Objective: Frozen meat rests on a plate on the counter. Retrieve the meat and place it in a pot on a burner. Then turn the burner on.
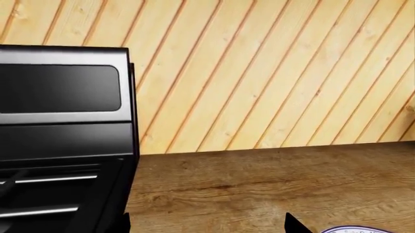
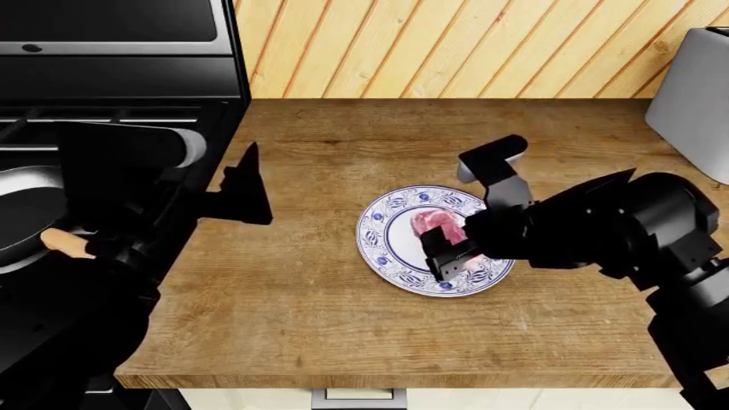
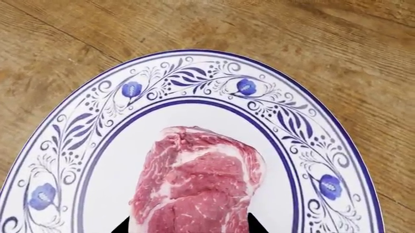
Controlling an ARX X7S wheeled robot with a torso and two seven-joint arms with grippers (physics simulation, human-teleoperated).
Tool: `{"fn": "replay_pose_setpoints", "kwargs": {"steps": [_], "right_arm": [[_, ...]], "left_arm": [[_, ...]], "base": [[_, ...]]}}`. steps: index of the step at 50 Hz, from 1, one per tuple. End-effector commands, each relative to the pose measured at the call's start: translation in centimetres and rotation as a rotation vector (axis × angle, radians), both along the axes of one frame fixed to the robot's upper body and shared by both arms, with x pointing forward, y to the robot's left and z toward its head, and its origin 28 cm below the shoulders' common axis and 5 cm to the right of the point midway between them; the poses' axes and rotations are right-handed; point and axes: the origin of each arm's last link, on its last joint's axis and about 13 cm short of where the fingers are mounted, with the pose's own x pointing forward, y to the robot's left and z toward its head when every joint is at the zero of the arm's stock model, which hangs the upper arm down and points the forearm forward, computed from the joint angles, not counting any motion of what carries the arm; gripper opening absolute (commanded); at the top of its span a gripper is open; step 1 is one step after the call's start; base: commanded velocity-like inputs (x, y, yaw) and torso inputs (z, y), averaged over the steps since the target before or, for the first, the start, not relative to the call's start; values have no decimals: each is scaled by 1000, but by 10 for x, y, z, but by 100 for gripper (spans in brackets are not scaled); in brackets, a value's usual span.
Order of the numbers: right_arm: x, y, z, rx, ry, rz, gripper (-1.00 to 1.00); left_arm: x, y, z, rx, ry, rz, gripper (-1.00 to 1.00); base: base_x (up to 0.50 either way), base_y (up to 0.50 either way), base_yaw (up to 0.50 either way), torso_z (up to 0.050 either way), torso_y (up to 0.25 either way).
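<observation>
Meat [image 2: 435,223] lies in the middle of the plate [image 2: 387,248], which sits on the counter [image 2: 341,325] toward its front half. From my right wrist view the steak [image 3: 198,182] fills the lower centre, pink-red with white marbling, and the two dark fingertips [image 3: 257,224] stand one on each side of its near end, right against its edges. I cannot tell whether they are pressing it or only flanking it. On the head camera my right gripper [image 2: 450,252] is down over the near side of the plate, covering part of the steak.

My left gripper [image 2: 245,195] hangs above the left edge of the counter, well apart from the plate, and its fingers are spread apart. The left wrist view shows only two black tips [image 1: 295,224], a sliver of the plate rim [image 1: 356,229] and the black stove [image 1: 65,136] beside the plank wall [image 1: 272,73]. At the far left of the head view I see the pot [image 2: 23,213] on the stove, its wooden handle [image 2: 67,243] pointing toward me. A grey appliance [image 2: 695,98] stands at the counter's back right corner.
</observation>
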Motion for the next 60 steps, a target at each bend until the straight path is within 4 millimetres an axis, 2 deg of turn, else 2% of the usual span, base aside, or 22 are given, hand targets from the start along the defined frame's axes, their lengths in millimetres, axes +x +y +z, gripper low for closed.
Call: {"fn": "replay_pose_setpoints", "kwargs": {"steps": [1, 7, 14, 31, 42, 60], "right_arm": [[-1, 1, 3, 4, -15, 6, -100], [-1, 1, 8, -2, -57, -6, -100], [-1, -1, 22, 12, -146, -30, -100], [-17, -1, 46, 70, -256, -29, -100], [-22, -1, 66, 145, -430, -31, -100], [-40, 0, 82, 203, -552, -3, -100]], "left_arm": [[-2, 0, 1, 0, -5, 2, 100], [-4, 1, 3, -1, -10, 3, 100], [-8, 1, 7, -1, -22, 3, 100], [-26, 1, 19, 11, -64, 10, 100], [-33, 0, 30, 23, -88, 14, 100], [-39, 1, 40, 33, -126, 20, 100]], "base": [[0, 0, 0, 0, 0], [0, 0, 0, 0, 0], [0, 0, 0, 0, 0], [0, 0, 0, 0, 0], [0, 0, 0, 0, 0], [0, 0, 0, 0, 0]]}}
